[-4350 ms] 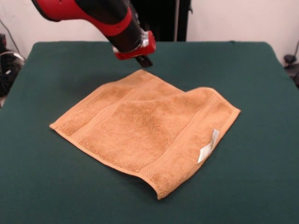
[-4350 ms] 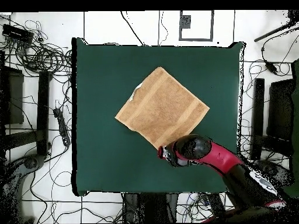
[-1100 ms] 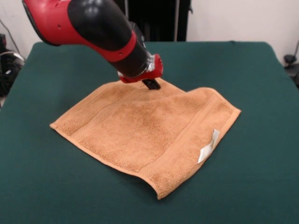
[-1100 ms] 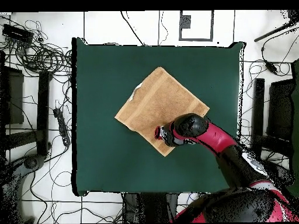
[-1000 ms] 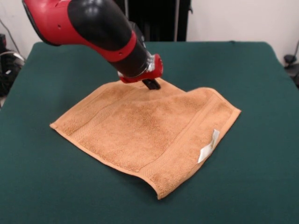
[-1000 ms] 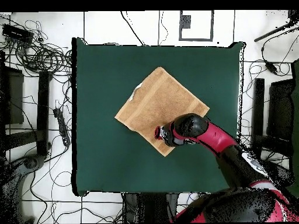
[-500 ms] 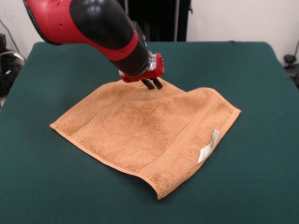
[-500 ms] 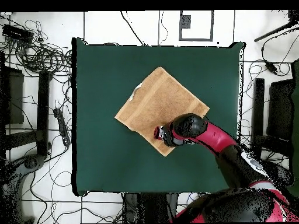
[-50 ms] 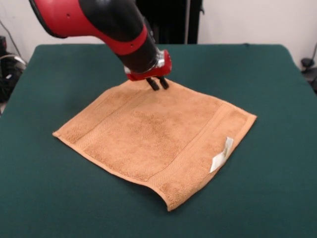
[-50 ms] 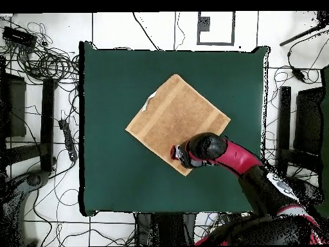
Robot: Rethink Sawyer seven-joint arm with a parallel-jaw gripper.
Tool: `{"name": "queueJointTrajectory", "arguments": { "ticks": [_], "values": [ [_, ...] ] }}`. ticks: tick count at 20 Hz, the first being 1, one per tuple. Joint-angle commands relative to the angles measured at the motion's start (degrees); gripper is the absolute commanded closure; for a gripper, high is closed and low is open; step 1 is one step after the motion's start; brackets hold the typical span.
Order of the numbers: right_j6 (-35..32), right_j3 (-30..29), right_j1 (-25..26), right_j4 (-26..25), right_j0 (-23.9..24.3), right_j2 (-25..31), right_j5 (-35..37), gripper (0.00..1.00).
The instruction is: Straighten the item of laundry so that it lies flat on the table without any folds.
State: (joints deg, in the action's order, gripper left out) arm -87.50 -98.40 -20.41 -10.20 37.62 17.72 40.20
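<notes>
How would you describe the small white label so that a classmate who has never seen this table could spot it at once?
Start with the green table and the orange-tan towel spread on it. Follow the towel's woven band on the side away from the tool. The label is the only white patch there.

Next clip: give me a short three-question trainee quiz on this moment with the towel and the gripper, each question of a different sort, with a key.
1. True or false: the gripper is at the corner of the towel that bears the white label.
2. Multiple choice: in the front view the gripper's fingers are (A) spread apart, (B) pressed together, (C) hidden.
3. Short answer: what covers the table?

Key
1. False: the label sits near the corner opposite the gripper.
2. A: two dark fingers show with a gap between them, at the towel's far corner.
3. Plain dark green cloth.
</notes>
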Motion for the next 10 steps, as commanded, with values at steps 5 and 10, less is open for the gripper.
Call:
{"name": "queueJointTrajectory", "arguments": {
  "ticks": [5,10],
  "values": [
    [1.85,-7.68,1.72,-8.54,-0.49,-0.70,-0.39,0.00],
    [0.28,-6.53,1.48,-8.55,-2.25,-0.84,2.29,0.00]
  ]
}}
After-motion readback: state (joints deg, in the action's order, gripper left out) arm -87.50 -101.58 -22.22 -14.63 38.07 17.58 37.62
